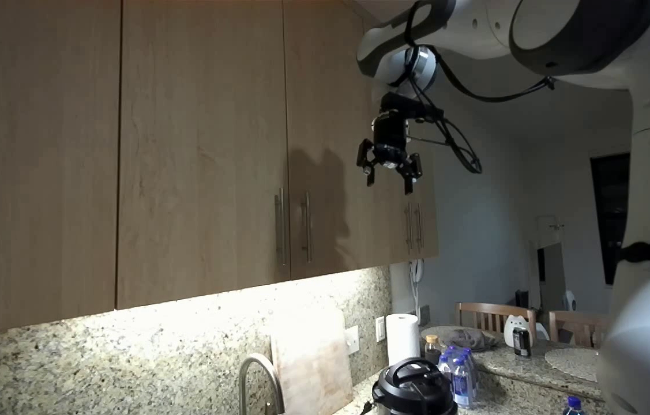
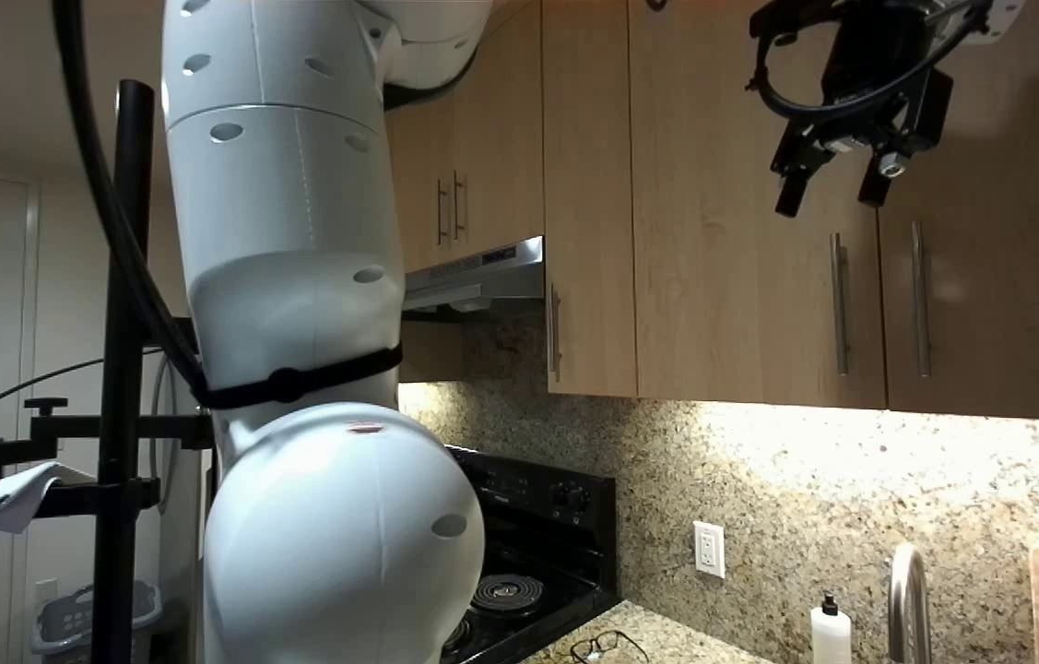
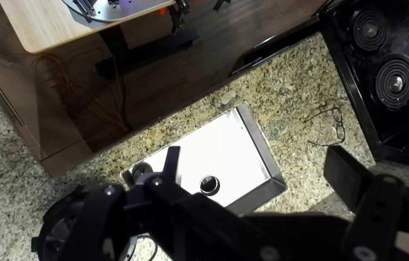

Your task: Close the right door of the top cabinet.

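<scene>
The top cabinet spans the wall in both exterior views, its light-wood doors lying flush with one another. Taking the panel right of the middle seam as the right door, I see it flat against the cabinet front, with a vertical metal handle low on its left side. This same right door is partly cut off by the frame in an exterior view. My gripper hangs pointing down in front of the cabinet, fingers wide apart. In the wrist view the open gripper has nothing between its fingers. The cabinet's inside is hidden.
Below are a steel sink, a faucet, a black pressure cooker and a paper towel roll. A black stove and eyeglasses show in the wrist view. A range hood juts out beside the cabinets.
</scene>
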Robot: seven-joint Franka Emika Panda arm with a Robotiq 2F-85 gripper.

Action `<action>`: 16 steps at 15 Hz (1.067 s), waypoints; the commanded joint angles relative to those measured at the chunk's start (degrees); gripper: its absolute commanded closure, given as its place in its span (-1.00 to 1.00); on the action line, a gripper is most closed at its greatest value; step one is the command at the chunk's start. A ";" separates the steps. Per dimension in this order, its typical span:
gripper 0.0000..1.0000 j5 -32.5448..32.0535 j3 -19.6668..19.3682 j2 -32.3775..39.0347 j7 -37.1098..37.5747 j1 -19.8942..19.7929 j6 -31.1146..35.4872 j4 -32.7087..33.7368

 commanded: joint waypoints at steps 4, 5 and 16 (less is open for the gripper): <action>-1.00 -2.30 1.72 7.06 2.02 -0.10 -4.73 0.08; -1.00 -2.35 1.82 7.96 2.22 -0.09 -5.26 0.13; -1.00 -1.65 2.11 11.26 3.90 -0.22 -7.70 -0.57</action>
